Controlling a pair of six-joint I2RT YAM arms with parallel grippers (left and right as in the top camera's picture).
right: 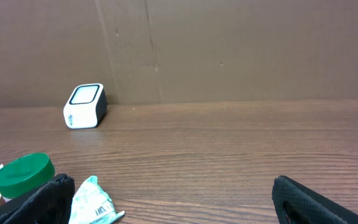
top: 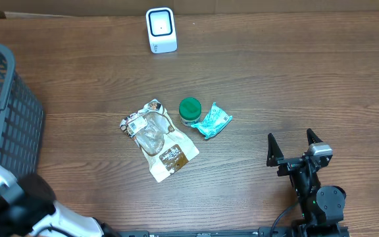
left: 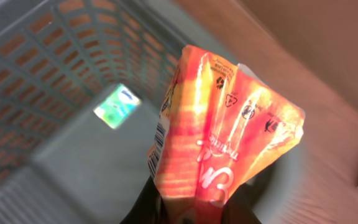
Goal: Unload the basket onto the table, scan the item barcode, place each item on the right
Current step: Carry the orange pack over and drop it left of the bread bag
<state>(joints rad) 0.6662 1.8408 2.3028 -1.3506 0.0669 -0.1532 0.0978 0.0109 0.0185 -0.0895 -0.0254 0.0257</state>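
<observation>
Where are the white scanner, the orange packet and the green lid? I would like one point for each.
white scanner [top: 161, 27], overhead view, on its top face.
orange packet [left: 222, 130], left wrist view, on the middle of its crumpled front.
green lid [top: 190, 106], overhead view, on the centre of its top.

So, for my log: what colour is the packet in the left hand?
The packet is orange and yellow, clearest in the left wrist view.

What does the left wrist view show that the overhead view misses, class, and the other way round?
Left wrist only: an orange packet pinched in the shut left gripper. Overhead only: the white scanner, clear bag, green-lidded jar, teal packet and open right gripper. Both: the grey basket and wooden table.
</observation>
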